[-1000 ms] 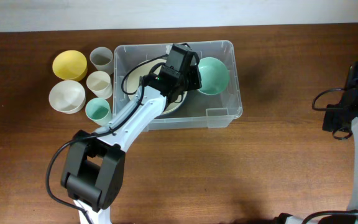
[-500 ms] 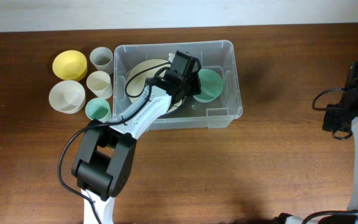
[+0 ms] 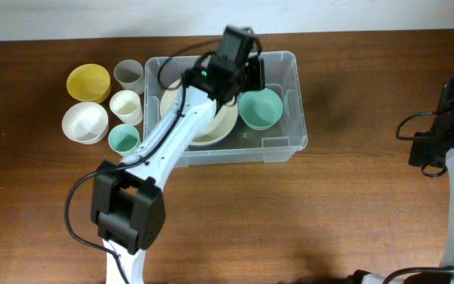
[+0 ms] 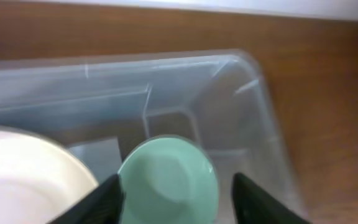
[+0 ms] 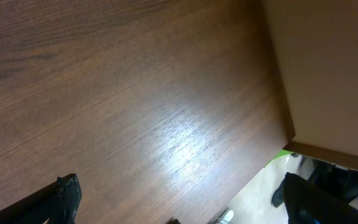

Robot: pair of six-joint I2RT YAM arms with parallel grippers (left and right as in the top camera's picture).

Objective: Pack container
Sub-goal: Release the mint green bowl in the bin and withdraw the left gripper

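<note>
The clear plastic container (image 3: 280, 142) stands at the back middle of the table. Inside it lie a cream plate (image 3: 211, 128) on the left and a mint-green bowl (image 3: 260, 109) on the right. My left gripper (image 3: 243, 65) is open and empty, raised above the container's back edge. In the left wrist view its fingers (image 4: 176, 200) straddle the green bowl (image 4: 168, 180) from above, with the cream plate (image 4: 30, 174) at left and the container wall (image 4: 253, 112) behind. My right gripper (image 5: 179, 199) is open and empty over bare table at the far right (image 3: 440, 134).
Left of the container stand a yellow bowl (image 3: 87, 81), a white bowl (image 3: 84, 121), a grey cup (image 3: 128, 73), a cream cup (image 3: 125, 105) and a mint-green cup (image 3: 123, 140). The table's right edge (image 5: 278, 118) shows in the right wrist view.
My left gripper let go of the green bowl, which now rests in the container's right half, and pulled up and back toward the far edge. The right arm has not moved.
</note>
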